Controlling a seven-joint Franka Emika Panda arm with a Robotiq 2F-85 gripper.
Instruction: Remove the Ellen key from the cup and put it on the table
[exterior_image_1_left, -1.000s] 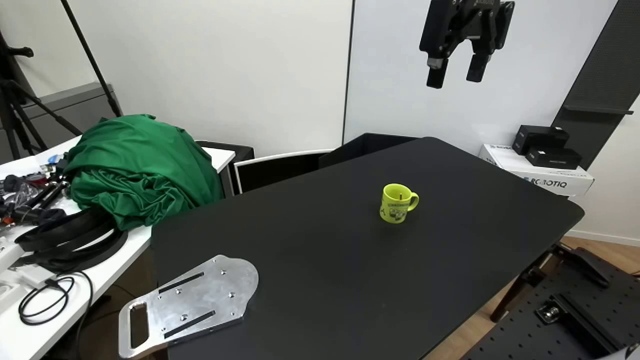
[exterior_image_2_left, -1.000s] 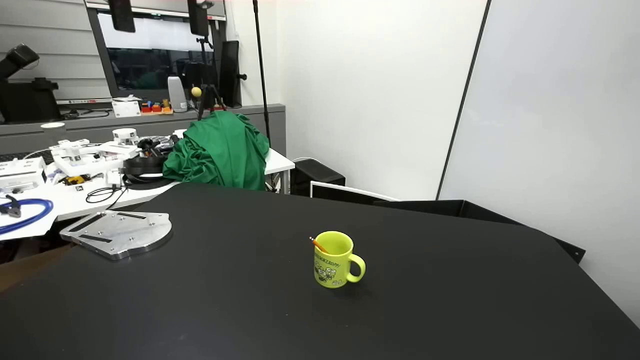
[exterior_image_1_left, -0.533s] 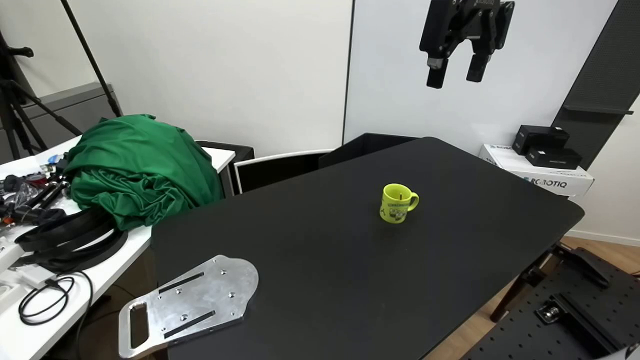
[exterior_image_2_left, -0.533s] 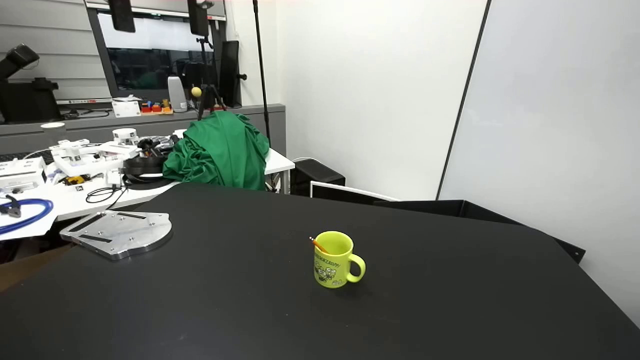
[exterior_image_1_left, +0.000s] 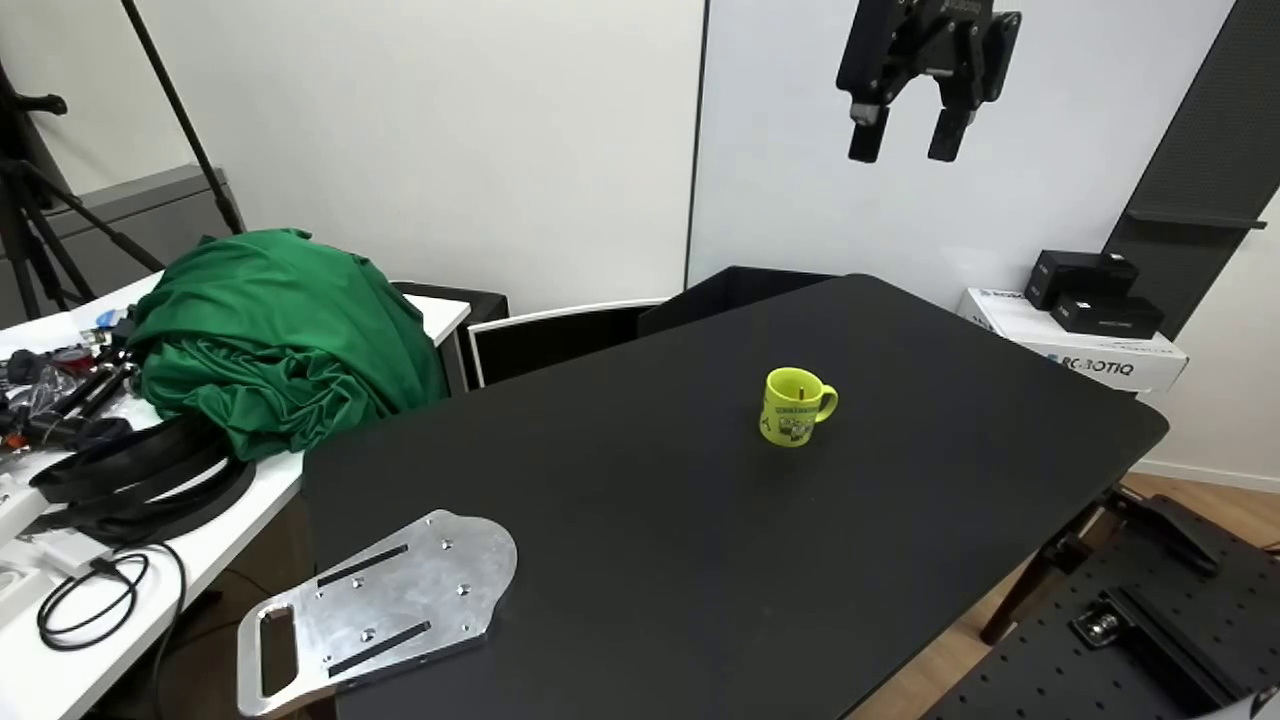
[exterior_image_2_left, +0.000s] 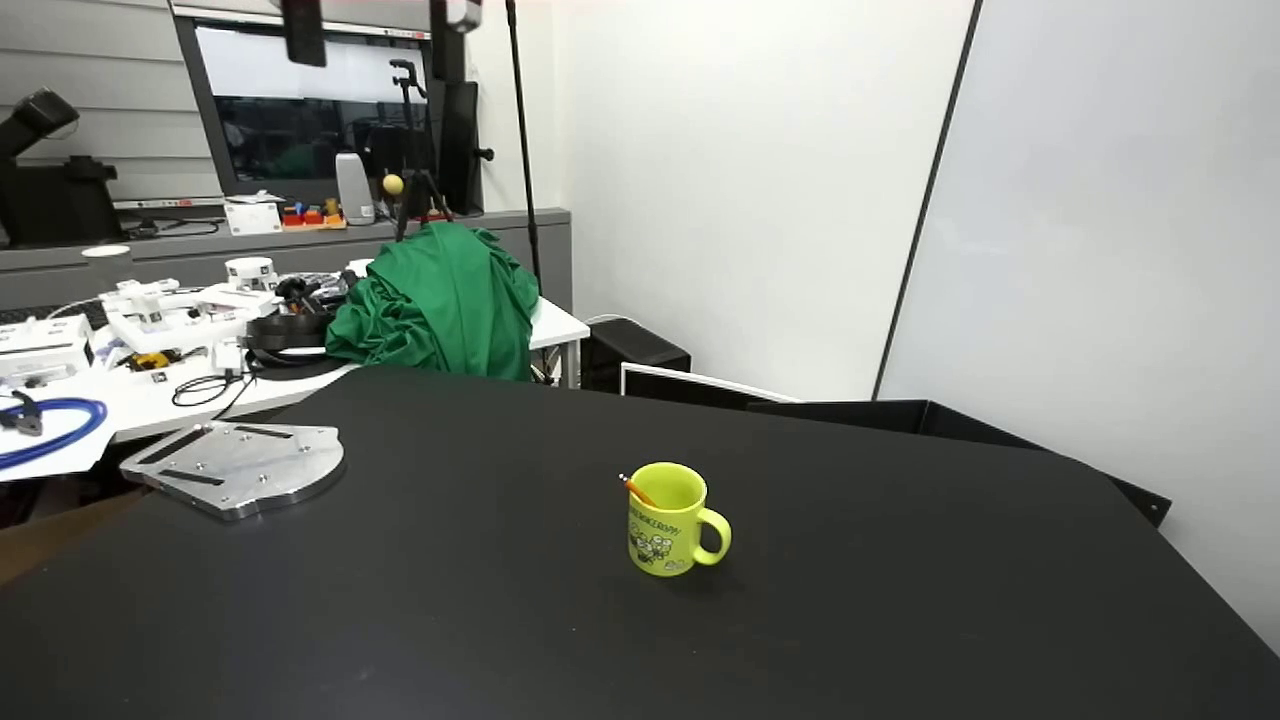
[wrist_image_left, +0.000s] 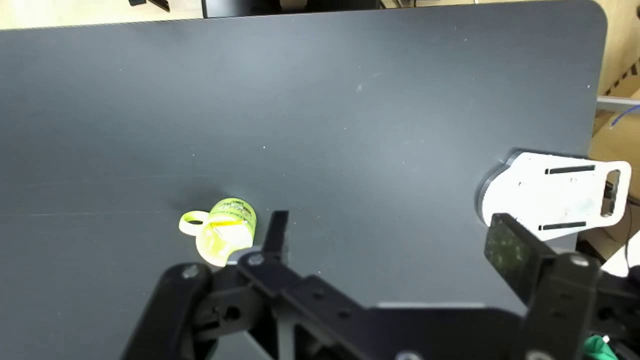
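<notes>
The lime-green cup (exterior_image_1_left: 785, 422) stands upright on the black table (exterior_image_1_left: 620, 520), handle to the side; it also shows in an exterior view (exterior_image_2_left: 658, 550) and the wrist view (wrist_image_left: 239, 206). The Ellen key (exterior_image_2_left: 637, 490) is a thin rod leaning inside the cup, its tip over the rim; it looks orange here, dark in an exterior view (exterior_image_1_left: 801, 394), and orange-yellow in the wrist view (wrist_image_left: 229, 223). Its lower part is hidden. My gripper (exterior_image_1_left: 906, 148) is open and empty, high above the table, with only its fingertips in an exterior view (exterior_image_2_left: 376, 48). In the wrist view my gripper (wrist_image_left: 391, 224) has the cup outside its left finger.
A silver metal plate (exterior_image_1_left: 400, 590) lies at the table's edge, also in the wrist view (wrist_image_left: 550, 192). A white desk (exterior_image_2_left: 130, 400) with clutter and a green cloth (exterior_image_2_left: 440, 300) stands beside the table. White walls rise behind.
My open gripper has shifted: slightly up and left in an exterior view, and to the right in an exterior view. The cup and key have not moved.
</notes>
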